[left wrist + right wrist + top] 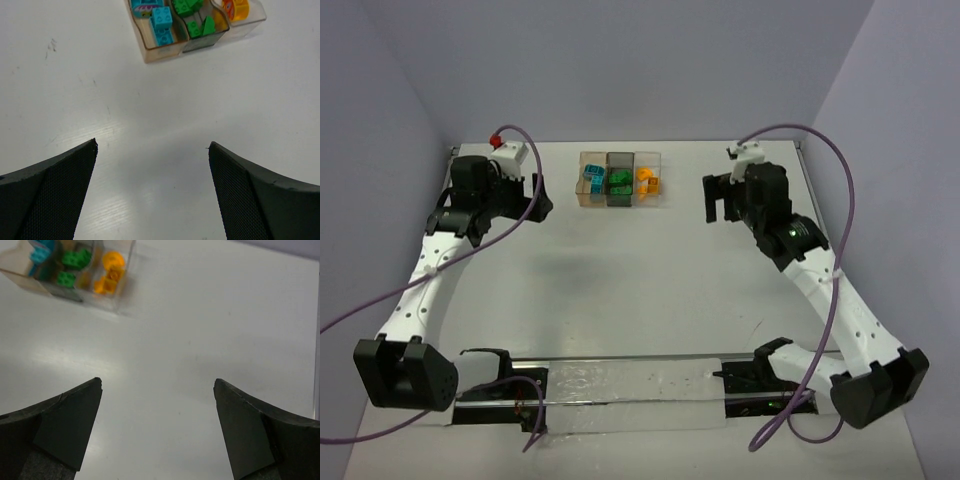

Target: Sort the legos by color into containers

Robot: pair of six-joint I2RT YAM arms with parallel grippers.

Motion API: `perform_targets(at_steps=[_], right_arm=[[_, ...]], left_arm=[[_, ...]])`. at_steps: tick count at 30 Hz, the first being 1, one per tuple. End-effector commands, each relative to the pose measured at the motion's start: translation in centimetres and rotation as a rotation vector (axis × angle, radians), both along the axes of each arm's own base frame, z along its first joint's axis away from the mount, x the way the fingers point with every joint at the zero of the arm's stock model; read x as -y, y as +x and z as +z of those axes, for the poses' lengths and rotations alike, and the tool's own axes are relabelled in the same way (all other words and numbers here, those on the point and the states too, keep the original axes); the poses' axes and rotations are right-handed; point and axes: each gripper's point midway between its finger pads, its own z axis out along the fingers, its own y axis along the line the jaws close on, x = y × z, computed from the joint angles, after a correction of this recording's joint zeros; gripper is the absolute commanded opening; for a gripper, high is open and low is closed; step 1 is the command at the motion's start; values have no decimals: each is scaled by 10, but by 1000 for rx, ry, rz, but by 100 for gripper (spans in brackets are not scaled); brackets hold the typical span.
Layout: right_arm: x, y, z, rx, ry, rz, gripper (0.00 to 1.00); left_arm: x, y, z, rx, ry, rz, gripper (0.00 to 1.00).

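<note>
Three joined transparent containers stand in a row at the back middle of the table. The orange-brown box holds teal-blue legos. The smoky grey box holds green legos. The clear box holds orange legos. They also show in the right wrist view, with the orange legos nearest. My left gripper is open and empty, left of the boxes. My right gripper is open and empty, right of them.
White tabletop with purple walls behind and at the sides. A transparent strip lies along the near edge between the arm bases. Purple cables loop beside each arm.
</note>
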Motion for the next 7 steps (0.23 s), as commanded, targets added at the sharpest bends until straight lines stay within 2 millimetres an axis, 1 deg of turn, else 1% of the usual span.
perform_targets(at_steps=[1, 4, 7], right_arm=[[25, -17, 12, 119, 6, -67, 100], [33, -27, 0, 99, -10, -80, 100], [35, -31, -6, 95, -8, -85, 100]], left_arm=[[-12, -11, 6, 70, 62, 17, 99], [-14, -17, 5, 82, 59, 29, 99], [-13, -21, 11, 99, 46, 30, 99]])
